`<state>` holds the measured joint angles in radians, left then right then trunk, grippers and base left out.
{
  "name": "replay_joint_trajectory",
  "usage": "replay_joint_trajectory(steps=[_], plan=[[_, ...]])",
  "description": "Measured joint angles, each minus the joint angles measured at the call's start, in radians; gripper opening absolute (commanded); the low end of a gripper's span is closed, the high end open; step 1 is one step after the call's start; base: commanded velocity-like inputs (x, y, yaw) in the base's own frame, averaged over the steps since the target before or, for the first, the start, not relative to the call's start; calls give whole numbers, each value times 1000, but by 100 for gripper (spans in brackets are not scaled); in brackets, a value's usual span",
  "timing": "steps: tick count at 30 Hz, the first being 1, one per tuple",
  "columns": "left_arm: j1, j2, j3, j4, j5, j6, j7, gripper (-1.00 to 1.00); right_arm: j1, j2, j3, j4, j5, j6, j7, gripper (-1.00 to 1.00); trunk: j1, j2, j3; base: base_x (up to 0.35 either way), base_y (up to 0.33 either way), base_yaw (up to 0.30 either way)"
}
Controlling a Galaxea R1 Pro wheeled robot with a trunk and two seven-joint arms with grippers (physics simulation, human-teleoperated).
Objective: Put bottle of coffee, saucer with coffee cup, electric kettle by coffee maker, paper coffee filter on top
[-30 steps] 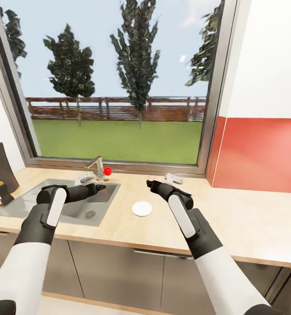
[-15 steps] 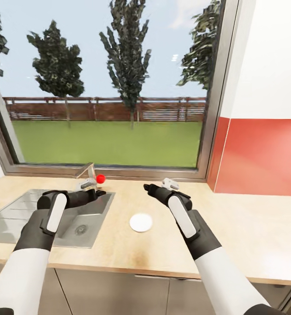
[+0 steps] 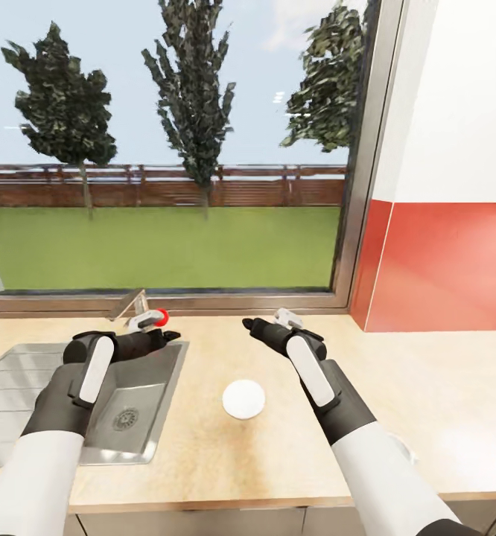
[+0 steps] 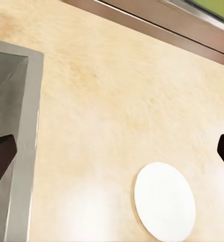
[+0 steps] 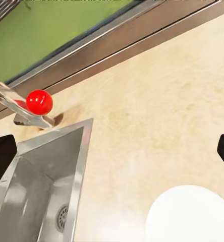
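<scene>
Apparently between steps, both arms are hovering over the tabletop (image 3: 442, 387) with nothing in hand, likely positioning for a pickup. In the wrist views each gripper's dark fingertips are sitting at opposite edges, so the left gripper (image 3: 166, 336) and right gripper (image 3: 249, 325) are spread wide and carrying nothing. A round white disc, probably the saucer (image 3: 243, 399), is lying flat between them, just beside the sink (image 3: 24, 387). Its basin is holding nothing but its drain. A faucet (image 5: 31, 106) is standing behind it.
</scene>
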<state>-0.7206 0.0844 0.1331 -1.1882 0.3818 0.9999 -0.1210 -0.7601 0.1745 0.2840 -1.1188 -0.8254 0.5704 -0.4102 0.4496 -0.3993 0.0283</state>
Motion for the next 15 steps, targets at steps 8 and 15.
replay_joint_trajectory(steps=[8,15], plan=[[2,0,0,2,-2,3,-1,100,15,0,0,18,-1,0,0,100,0,0,0,9,13,-260],[3,-1,-1,7,-2,5,-1,100,21,0,0,24,-3,41,0,100,0,0,0,0,1,-281]])
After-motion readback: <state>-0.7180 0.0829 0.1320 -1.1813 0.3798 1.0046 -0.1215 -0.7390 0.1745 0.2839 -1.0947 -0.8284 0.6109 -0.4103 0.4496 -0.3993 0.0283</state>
